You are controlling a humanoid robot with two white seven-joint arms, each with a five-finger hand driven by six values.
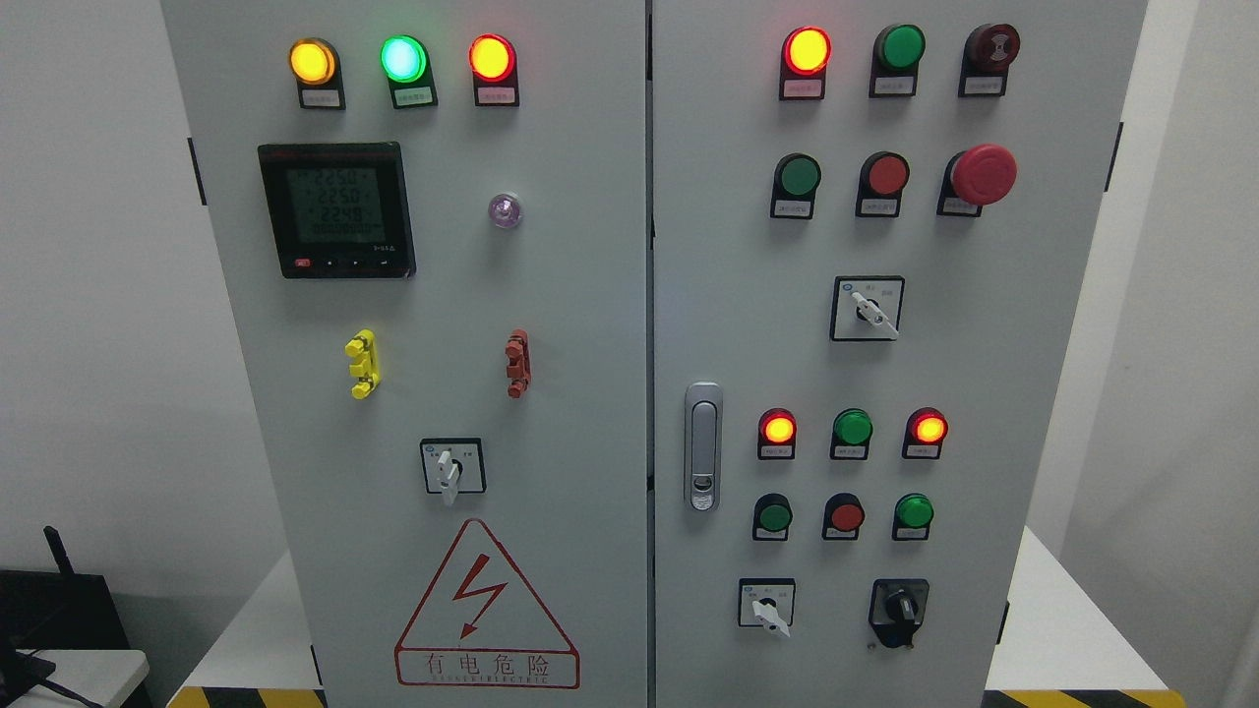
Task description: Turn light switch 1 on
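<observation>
Hands: neither shows in the frame.
Switches: white rotary selectors at lower left (451,470), right centre (869,310) and lower right (768,606); which is switch 1, cannot tell.
Cabinet (590,324): fills the frame.
Meter (337,209): upper left, lit.
Door handle (702,446): centre.

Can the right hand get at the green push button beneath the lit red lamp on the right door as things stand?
Probably yes: nothing covers the green push button on the right door. But neither hand is in view, so its starting position is unknown.
</observation>
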